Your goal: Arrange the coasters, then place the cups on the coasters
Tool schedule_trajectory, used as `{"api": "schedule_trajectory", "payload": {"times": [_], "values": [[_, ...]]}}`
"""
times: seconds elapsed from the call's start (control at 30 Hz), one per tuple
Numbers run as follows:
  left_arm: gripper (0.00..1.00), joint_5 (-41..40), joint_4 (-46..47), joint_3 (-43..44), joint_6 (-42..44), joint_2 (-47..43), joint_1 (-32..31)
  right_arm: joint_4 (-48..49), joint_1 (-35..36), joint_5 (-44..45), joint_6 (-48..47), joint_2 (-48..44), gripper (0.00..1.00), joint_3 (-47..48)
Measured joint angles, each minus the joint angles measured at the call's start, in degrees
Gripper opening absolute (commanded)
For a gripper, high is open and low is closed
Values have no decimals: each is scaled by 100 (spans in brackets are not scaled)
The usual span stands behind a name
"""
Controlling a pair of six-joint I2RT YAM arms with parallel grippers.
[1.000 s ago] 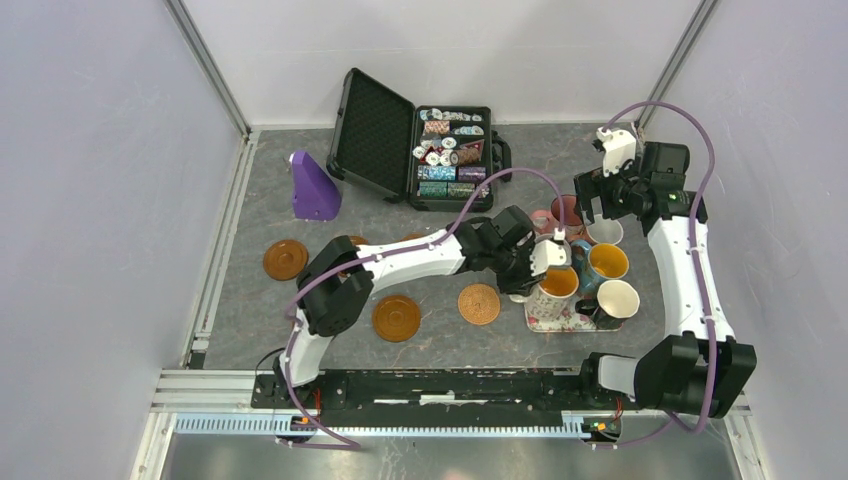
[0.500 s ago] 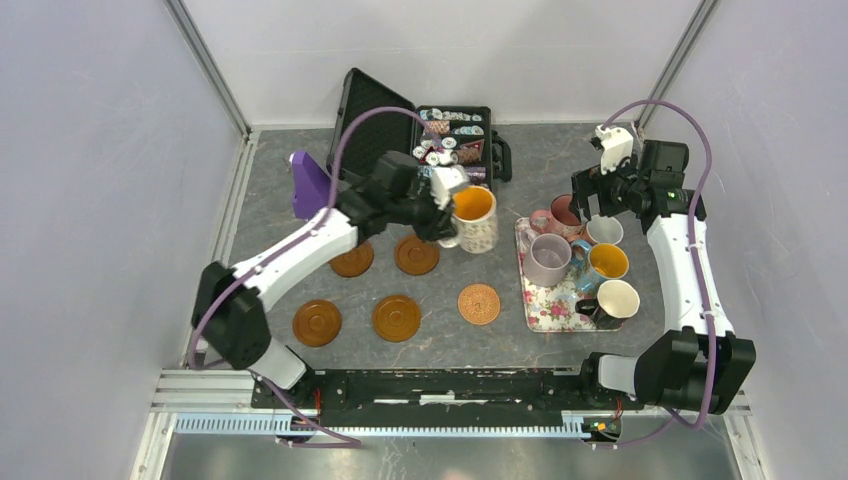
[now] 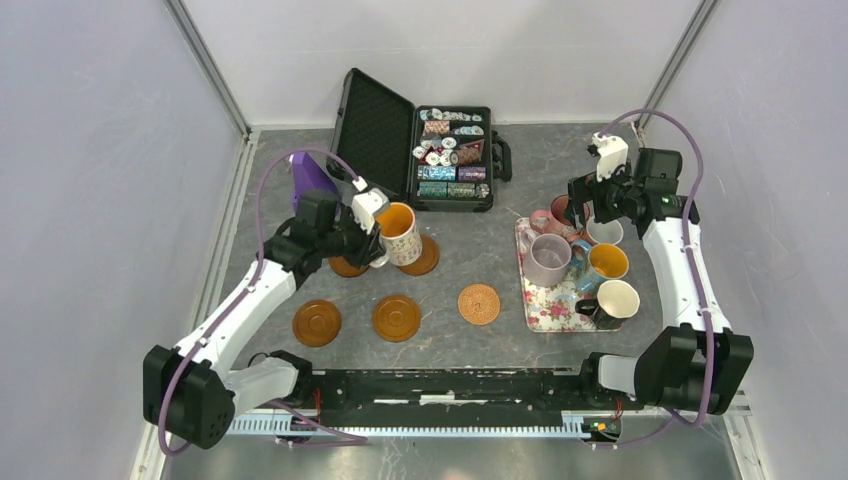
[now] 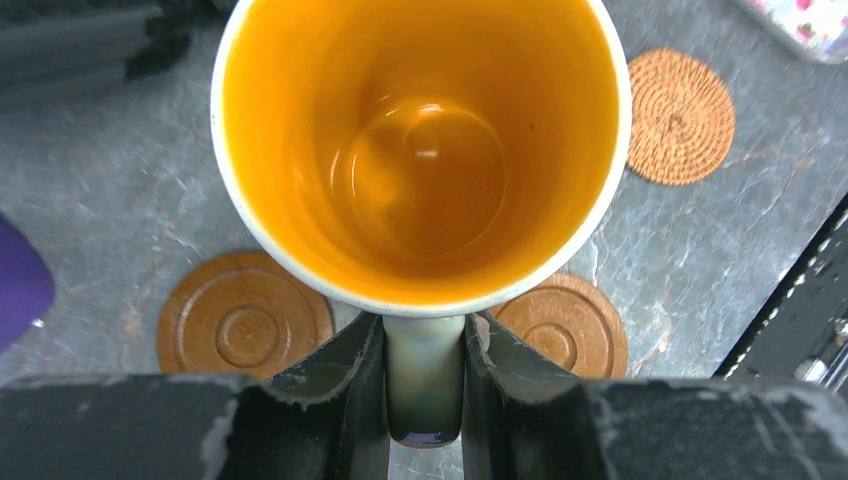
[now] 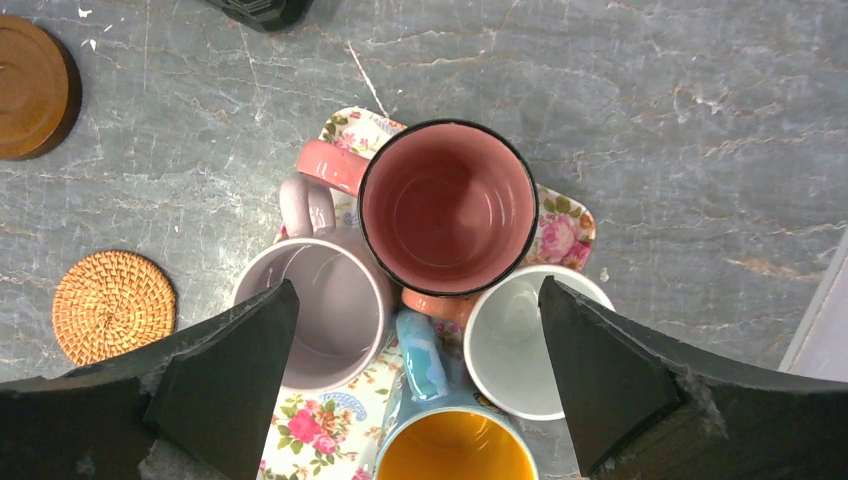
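The left pincer is pinching the handle of the flower cup, the one that is orange inside. The handle sits tight between both fingers. The cup is tipped a little and looks lifted off the table, over its left half.

Just under the cup, the back right coaster peeks out on one side. The back left coaster is partly hidden by the pincer. Both are shiny and brown. Closer to the near edge lie two more brown ones side by side, the front left coaster and the front right coaster. The woven coaster, a lighter orange colour, lies alone near the middle of the table. No cup stands on these three.

The right pincer is spread wide and holds nothing. It hangs over the far end of the flower tray, right above the pink cup.

The tray sits by the right edge of the table. Five cups stand on it, packed close together: the pink cup at the far end, the lilac cup, the white cup, the blue cup that is yellow inside, and the black cup that is cream inside, nearest the near edge.

An open chip case lies at the far edge. A purple block stands near the far left corner.
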Motion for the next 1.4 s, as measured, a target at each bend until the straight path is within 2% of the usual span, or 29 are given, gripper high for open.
{"api": "schedule_trajectory", "payload": {"times": [0.23,0.87,1.1,1.4], "values": [[2,-354,564,-813,94,79,-223,-9,0,0,17,-20,98,-83],[2,-1023,2363,-1266,105,809,-935,-175,0,240,-101,24,98,640],[2,-1340,2905,-1499,107,1027,-957,-179,0,258,-101,61,98,645],[2,-1414,3136,-1499,107,1156,-957,-197,0,326,-116,101,98,656]]}}
